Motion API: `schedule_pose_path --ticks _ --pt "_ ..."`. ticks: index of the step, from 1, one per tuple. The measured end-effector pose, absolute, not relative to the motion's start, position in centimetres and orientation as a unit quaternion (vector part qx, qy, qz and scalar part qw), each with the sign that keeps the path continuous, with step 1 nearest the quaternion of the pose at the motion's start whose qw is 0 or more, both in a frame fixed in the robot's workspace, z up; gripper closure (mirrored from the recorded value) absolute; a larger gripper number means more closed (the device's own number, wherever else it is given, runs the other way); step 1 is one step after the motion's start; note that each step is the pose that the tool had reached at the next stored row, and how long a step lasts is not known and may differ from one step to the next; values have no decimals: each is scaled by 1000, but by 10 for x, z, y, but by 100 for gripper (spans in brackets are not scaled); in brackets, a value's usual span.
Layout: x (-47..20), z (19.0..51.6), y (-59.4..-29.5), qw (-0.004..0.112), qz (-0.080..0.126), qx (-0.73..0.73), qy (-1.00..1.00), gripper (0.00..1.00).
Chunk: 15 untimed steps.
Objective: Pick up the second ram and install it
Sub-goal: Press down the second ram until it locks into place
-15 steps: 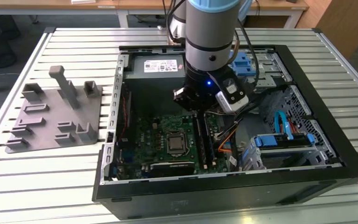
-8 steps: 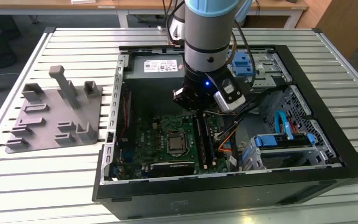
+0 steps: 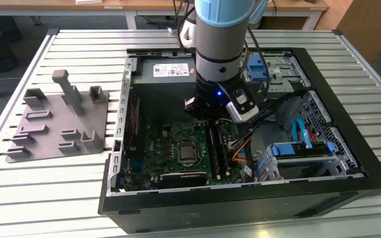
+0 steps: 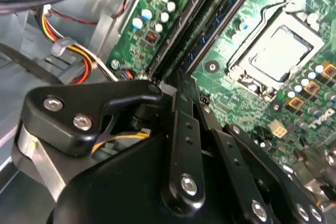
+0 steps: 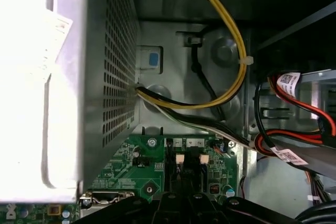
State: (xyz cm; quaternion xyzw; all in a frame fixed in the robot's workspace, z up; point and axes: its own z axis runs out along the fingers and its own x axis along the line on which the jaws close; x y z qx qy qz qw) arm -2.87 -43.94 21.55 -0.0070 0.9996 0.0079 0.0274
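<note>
My gripper (image 3: 212, 118) hangs low inside the open computer case (image 3: 349, 148), over the far end of the memory slots (image 3: 218, 148) on the green motherboard (image 3: 170, 144). In the second wrist view its black fingers (image 4: 178, 108) lie close together, shut, with the tips (image 4: 176, 85) at the slots' end. A long dark strip with a bluish edge, the second ram (image 4: 215, 27), lies in line with the slots, apparently seated; I cannot tell how deep. In the first wrist view the gripper (image 5: 178, 202) points at the white slot latches (image 5: 179, 158).
The grey tray with upright posts (image 3: 58, 124) stands on the slatted table at the exterior view's left, with no stick on it. The processor socket (image 4: 278, 51) lies beside the slots. Bundled cables (image 5: 226, 77) and the perforated power supply wall (image 5: 105, 77) crowd the case's far end.
</note>
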Motion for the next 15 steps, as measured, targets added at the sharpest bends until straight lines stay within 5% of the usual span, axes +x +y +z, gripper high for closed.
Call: schedule_pose_path --ticks 15 --pt "-29 228 -457 28 9 -7 1000 90"
